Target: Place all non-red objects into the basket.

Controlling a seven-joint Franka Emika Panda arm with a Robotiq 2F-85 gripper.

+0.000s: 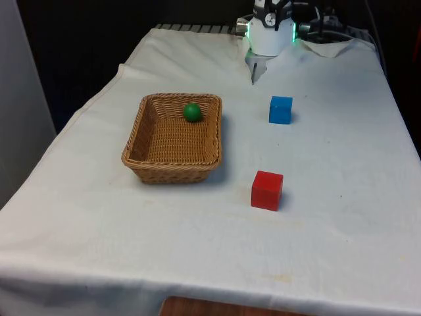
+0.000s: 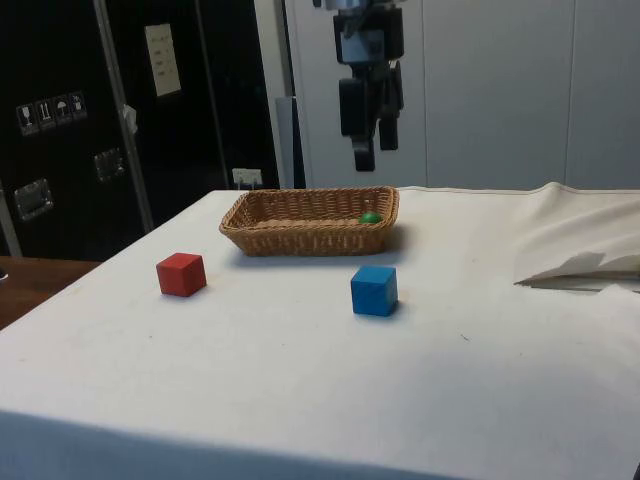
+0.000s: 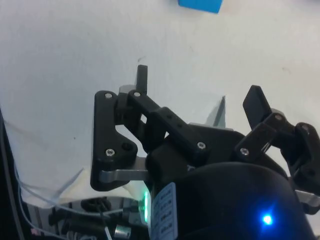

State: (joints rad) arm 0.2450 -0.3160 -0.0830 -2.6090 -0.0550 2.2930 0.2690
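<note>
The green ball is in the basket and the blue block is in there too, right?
Not quite. The green ball is in the basket, but the blue block sits on the white cloth outside it, as the front view shows.

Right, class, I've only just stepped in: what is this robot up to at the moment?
The robot is sorting non-red things into the wicker basket. The green ball already lies in it. The blue cube sits on the cloth beside the basket and looks to be the one thing left to move; the red cube stands nearer the front and should stay. The claw hangs open and empty, high above the table.
</note>
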